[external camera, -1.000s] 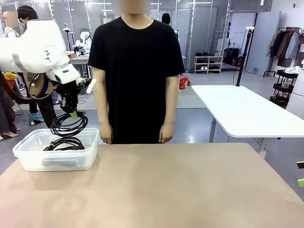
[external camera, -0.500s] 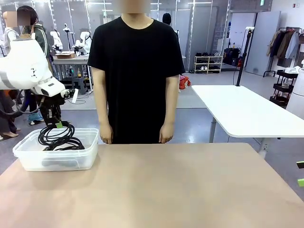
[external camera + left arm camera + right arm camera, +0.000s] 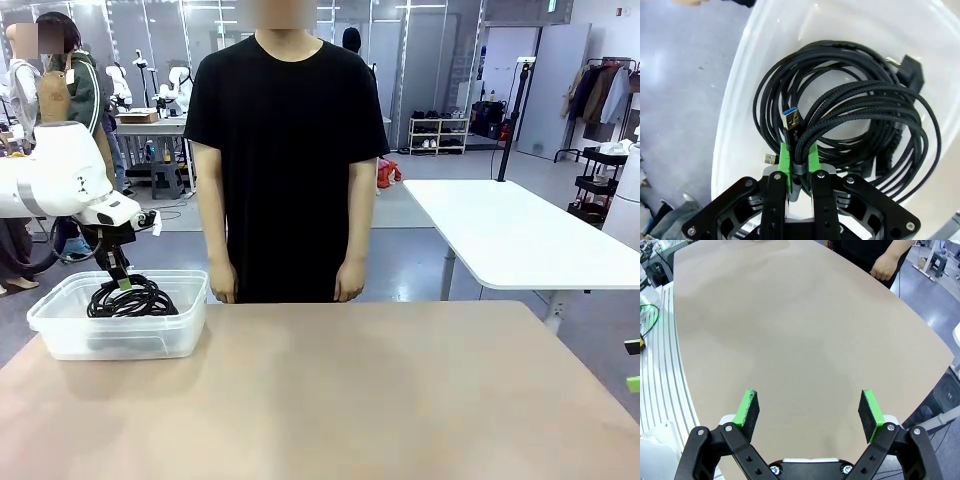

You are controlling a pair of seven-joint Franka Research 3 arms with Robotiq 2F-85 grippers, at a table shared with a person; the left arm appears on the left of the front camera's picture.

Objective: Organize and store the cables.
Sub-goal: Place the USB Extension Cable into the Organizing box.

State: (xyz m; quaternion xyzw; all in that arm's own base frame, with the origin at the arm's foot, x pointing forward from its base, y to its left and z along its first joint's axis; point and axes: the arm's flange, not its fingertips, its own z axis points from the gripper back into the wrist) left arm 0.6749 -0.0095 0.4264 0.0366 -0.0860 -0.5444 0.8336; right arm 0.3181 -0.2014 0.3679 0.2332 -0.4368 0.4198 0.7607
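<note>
Front view: the left gripper [image 3: 124, 283] hangs over a clear plastic bin [image 3: 60, 335] at the left end of the bench [image 3: 340, 400]. Its jaws are closed on the top of a coiled black cable [image 3: 140, 297], whose loops sit down inside the bin. A person [image 3: 285, 150] in a black T-shirt stands at the far side of the bench, arms hanging, both hands just at its far edge.

Left wrist view: the left gripper's green pads [image 3: 784, 157] pinch a bundle of braided black strands. A blue-tongued USB plug [image 3: 791, 120] sticks up just beyond them. More cables [image 3: 875, 125] lie coiled underneath on the bin's white floor, one with a chunky black plug [image 3: 910, 70] near the wall.

Right wrist view: the right gripper [image 3: 810, 410] hovers above bare bench top, jaws spread wide and holding nothing. One of the person's hands [image 3: 883, 266] shows at the far edge.
</note>
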